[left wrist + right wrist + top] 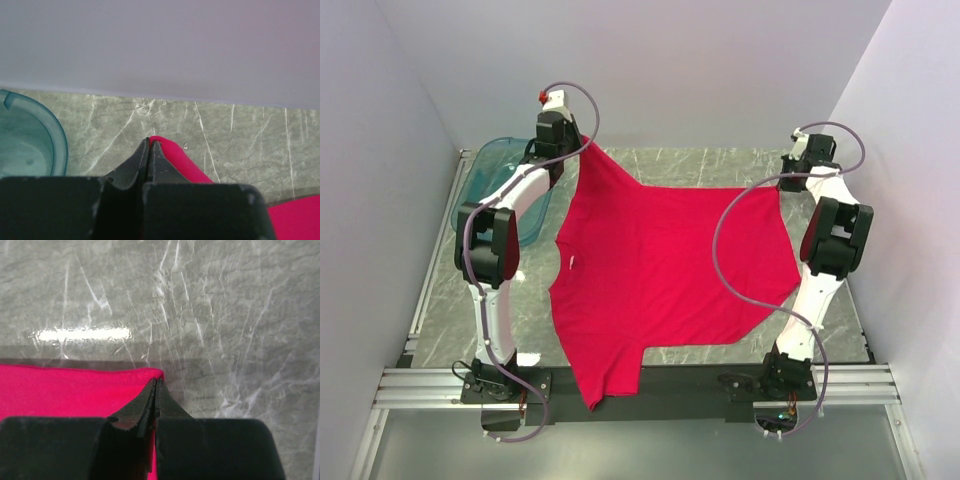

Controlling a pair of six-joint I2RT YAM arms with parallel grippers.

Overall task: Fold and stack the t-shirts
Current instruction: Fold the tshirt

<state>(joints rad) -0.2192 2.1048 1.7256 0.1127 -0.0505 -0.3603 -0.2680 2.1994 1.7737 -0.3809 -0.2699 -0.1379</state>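
While your left claw (150,144) and right claw (156,382) pinch its far edge, the red t-shirt (660,270) spreads toward you.

A t-shirt (670,270) is spread over the middle of the table (450,310), one end reaching past the near edge. The left gripper (584,144) is at its far left corner, and the right gripper (783,186) at its far right corner. A tub (495,165) sits far left, beside the shirt.
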